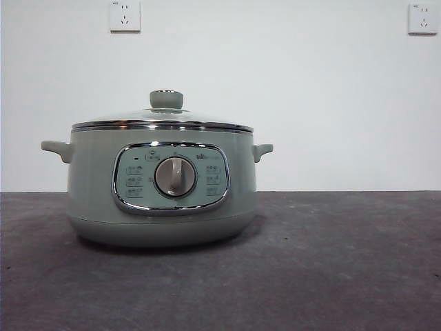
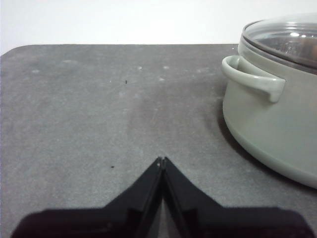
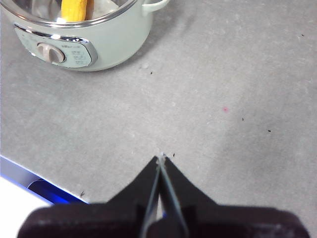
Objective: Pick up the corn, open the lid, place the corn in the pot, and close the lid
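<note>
Front view, left to right. A white wall socket (image 1: 125, 16) is mounted high on the white wall, above and just left of the pot. The wide pale sage-green electric cooking pot (image 1: 89, 186) stands upright on the dark grey table (image 1: 331, 269), left of the picture's centre. One small side handle (image 1: 57, 149) projects from the pot's left flank and a second (image 1: 262, 149) from its right. A chrome-framed control panel with a round dial (image 1: 175, 176) faces the camera. The round, slightly domed glass lid (image 1: 131, 117) with its shiny steel rim is seated on the pot, its sage-green knob (image 1: 166, 99) upright at the centre. A second wall socket (image 1: 422, 18) sits high on the wall, well to the right of the pot. No arm enters this view.

Left wrist view. The left gripper (image 2: 162, 159) hovers over bare table, well apart from the pot (image 2: 262, 129); its black fingers (image 2: 143, 191) are pressed together and hold nothing. The lid (image 2: 282, 34) covers the pot.

Right wrist view. The right gripper (image 3: 162, 157) is likewise over bare table, well apart from the pot (image 3: 114, 42); its fingers (image 3: 141, 196) meet at the tips, empty. The bright yellow corn cob (image 3: 75, 10) is inside the pot, seen through the glass lid (image 3: 106, 11).
</note>
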